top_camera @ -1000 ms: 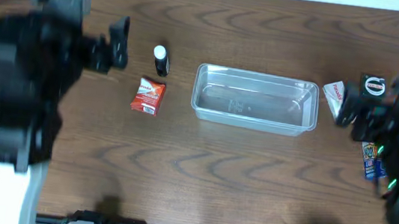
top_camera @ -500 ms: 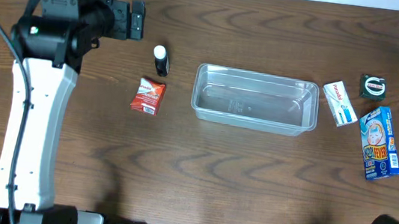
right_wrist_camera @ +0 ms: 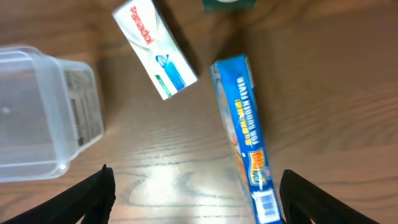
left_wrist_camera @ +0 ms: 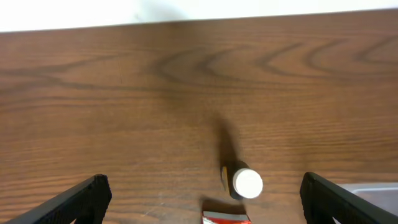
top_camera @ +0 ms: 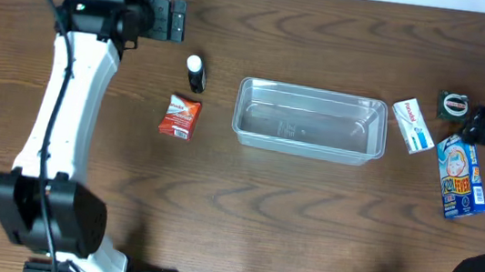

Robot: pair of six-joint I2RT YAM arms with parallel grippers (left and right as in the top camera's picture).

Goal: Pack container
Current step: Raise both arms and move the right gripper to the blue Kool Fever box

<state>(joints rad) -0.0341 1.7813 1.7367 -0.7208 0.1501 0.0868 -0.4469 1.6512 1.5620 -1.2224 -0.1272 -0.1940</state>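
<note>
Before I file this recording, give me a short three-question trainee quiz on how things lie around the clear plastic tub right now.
1. True or false: the clear plastic rectangular container already holds an item.
2. In the overhead view, where does the flat red packet lie relative to the container? A: to its left. B: to its right. C: inside it.
3. How many loose items lie on the brown wooden table outside the container?

Key: 1 false; 2 A; 3 five.
</note>
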